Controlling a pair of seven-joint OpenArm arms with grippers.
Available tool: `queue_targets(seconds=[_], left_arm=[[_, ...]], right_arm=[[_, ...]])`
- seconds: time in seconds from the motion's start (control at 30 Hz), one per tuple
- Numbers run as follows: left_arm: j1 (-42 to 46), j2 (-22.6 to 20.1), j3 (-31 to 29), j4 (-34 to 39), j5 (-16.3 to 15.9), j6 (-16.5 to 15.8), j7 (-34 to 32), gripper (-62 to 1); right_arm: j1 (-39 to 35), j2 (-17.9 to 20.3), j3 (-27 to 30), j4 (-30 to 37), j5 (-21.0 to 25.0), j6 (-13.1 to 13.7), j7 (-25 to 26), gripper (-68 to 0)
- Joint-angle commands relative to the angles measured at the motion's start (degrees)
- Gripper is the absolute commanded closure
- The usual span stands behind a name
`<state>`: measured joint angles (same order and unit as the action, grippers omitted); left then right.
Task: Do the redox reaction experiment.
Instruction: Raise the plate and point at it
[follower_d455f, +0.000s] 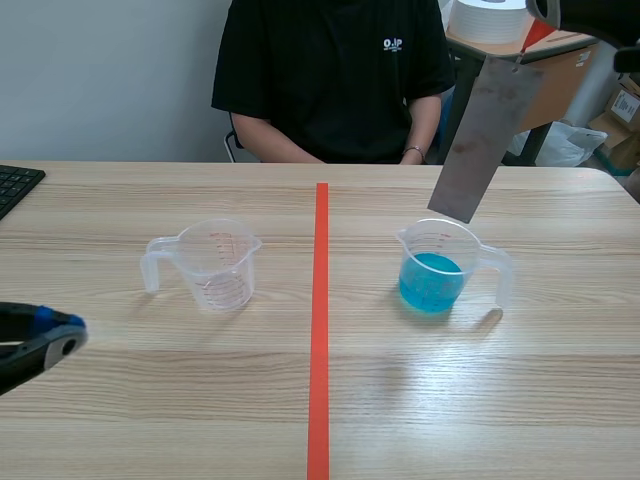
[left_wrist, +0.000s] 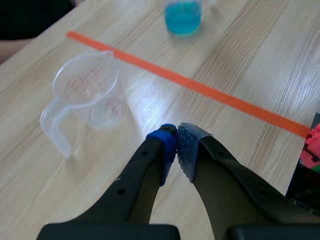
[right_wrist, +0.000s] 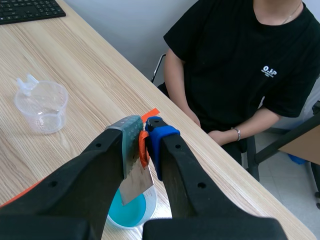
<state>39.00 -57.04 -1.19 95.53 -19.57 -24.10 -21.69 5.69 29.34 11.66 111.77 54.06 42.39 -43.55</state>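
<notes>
Right claw (right_wrist: 144, 137): pinched tight on the top end of the metal strip (follower_d455f: 485, 130) and held high over the surface (follower_d455f: 200, 400).
Metal strip: grey and flat. It hangs down from the right claw at a slant, with an orange-red bit at the top between the pads.
Blue cup (follower_d455f: 437, 265): stands right under the right claw with blue water in it. The strip's low end is just over its mouth.
Left claw (left_wrist: 177, 145): fingers pressed together with nothing between them, well above the surface.
Empty cup (left_wrist: 85, 90): clear, standing ahead of the left claw and apart from it, handle turned toward the claw.
Orange-red line (follower_d455f: 320, 320): runs between the two cups.
Person (follower_d455f: 330, 70): sits past the right claw, across the surface.
</notes>
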Motion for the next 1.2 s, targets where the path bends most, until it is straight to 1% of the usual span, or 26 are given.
queue_targets(seconds=[0.0, 0.07, 0.13, 0.23, 0.4, 0.43, 0.57, 0.63, 0.73, 0.8, 0.9, 1.17], left_arm=[[-4.28, 0.79, 2.75, 0.87, -0.35, -0.07, -0.81, -4.9], [-9.55, 0.81, 7.13, 0.87, -0.33, 0.2, -0.42, -4.9], [-15.28, 1.07, 12.37, 0.85, -0.28, 0.39, 1.4, -4.9], [-23.93, 3.06, 20.37, 0.59, 1.44, 2.01, 5.38, -4.9], [-36.5, 9.31, 31.74, -2.16, 4.98, 4.66, 9.7, -4.9], [-38.53, 10.78, 33.55, -3.1, 5.88, 5.51, 9.81, -4.9], [-45.88, 16.41, 39.5, -7.54, 7.52, 8.2, 11.56, -4.9], [-48.96, 19.12, 41.66, -10.12, 8.57, 8.55, 12.63, -4.9], [-53.11, 23.02, 44.0, -14.78, 8.98, 8.61, 13.62, -4.9], [-55.34, 25.62, 44.85, -18.01, 10.03, 9.64, 13.97, -4.9], [-58.12, 28.85, 45.48, -22.32, 11.67, 10.05, 13.94, -4.9], [-63.69, 35.71, 45.66, -30.62, 11.96, 10.05, 14.23, -4.9]], right_arm=[[0.81, 0.48, 0.72, 1.07, 0.59, 0.33, 0.81, -1.7], [0.81, 0.48, 0.72, 1.07, 0.59, 0.33, 0.85, -1.7], [0.81, 0.48, 0.72, 1.07, 0.59, 0.33, 0.85, -1.7], [0.81, 0.48, 0.72, 1.07, 0.59, 0.33, 0.85, -1.7], [0.81, 0.48, 0.72, 1.07, 0.59, 0.33, 1.07, -1.7], [0.81, 0.48, 0.72, 1.07, 0.59, 0.33, 1.07, -1.7], [0.81, 0.48, 0.72, 1.07, 0.59, 0.33, 1.31, -1.7], [0.81, 0.48, 0.72, 1.07, 0.59, 0.33, 1.46, -1.7], [0.81, 0.48, 0.72, 1.07, 0.59, 0.33, 1.49, -1.7], [0.81, 0.48, 0.72, 1.07, 0.59, 0.33, 1.49, -1.7], [0.81, 0.48, 0.72, 1.07, 0.61, 0.33, 1.49, -1.7], [0.81, 0.48, 0.72, 1.07, 0.59, 0.33, 1.46, -1.7]])
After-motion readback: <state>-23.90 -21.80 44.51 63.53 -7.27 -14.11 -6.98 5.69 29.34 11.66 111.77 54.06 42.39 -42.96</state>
